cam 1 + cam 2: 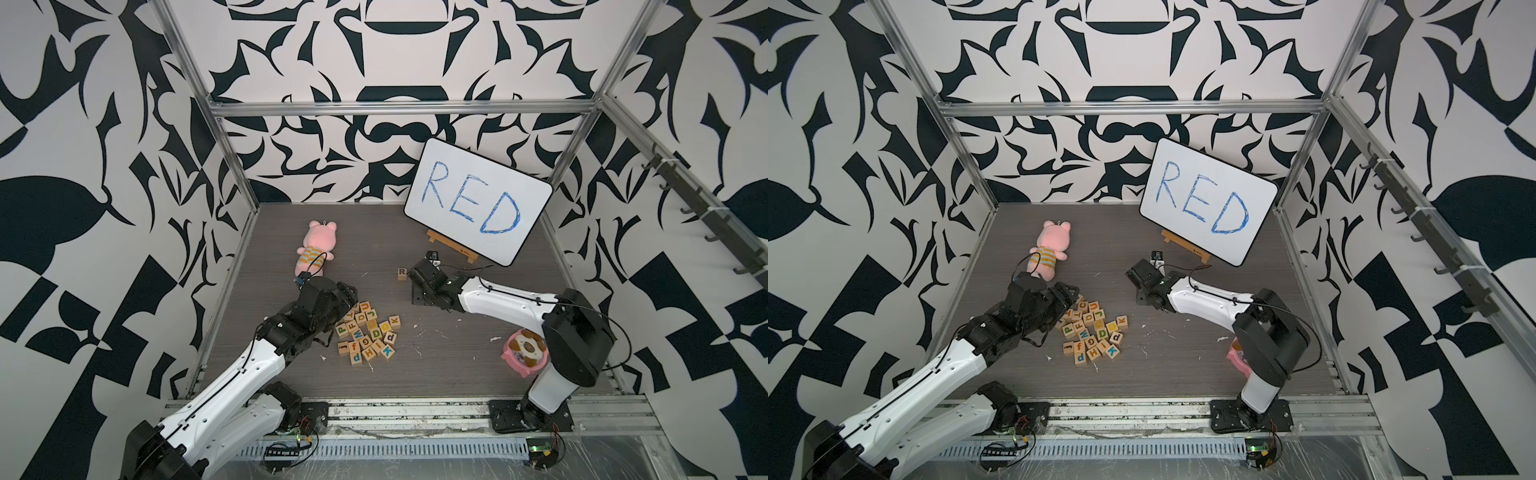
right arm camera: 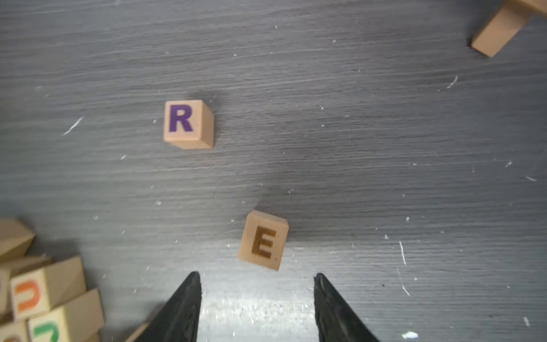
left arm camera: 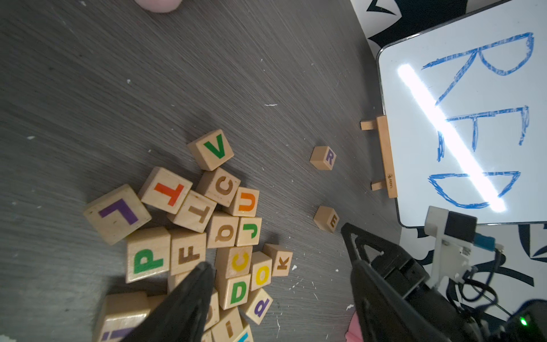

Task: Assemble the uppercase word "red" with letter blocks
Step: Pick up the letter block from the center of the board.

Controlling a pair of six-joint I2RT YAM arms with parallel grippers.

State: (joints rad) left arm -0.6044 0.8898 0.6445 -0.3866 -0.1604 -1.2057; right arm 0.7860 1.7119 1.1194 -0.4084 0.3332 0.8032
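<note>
Black left tool (image 3: 281,266) over heap of letter blocks (image 1: 365,332), jaws apart, nothing btwn. In heap: green D (image 3: 238,291). R block (image 2: 188,124) alone on surface (image 1: 457,353); E block (image 2: 263,239) nr it, askew. Just off E, right tool (image 2: 257,277) wide, empty.

Both top views are evenly bright, their edges bowed. A glare streak crosses the whiteboard (image 3: 408,154) at the left wrist view's right; the right wrist view is softly blurred.

I see the grey tabletop (image 1: 415,374) bearing R block (image 2: 185,123), E block (image 2: 263,239) apart, block heap (image 1: 368,332), plush toy (image 1: 313,251), white flecks (image 2: 402,251), perhaps crumbs.
</note>
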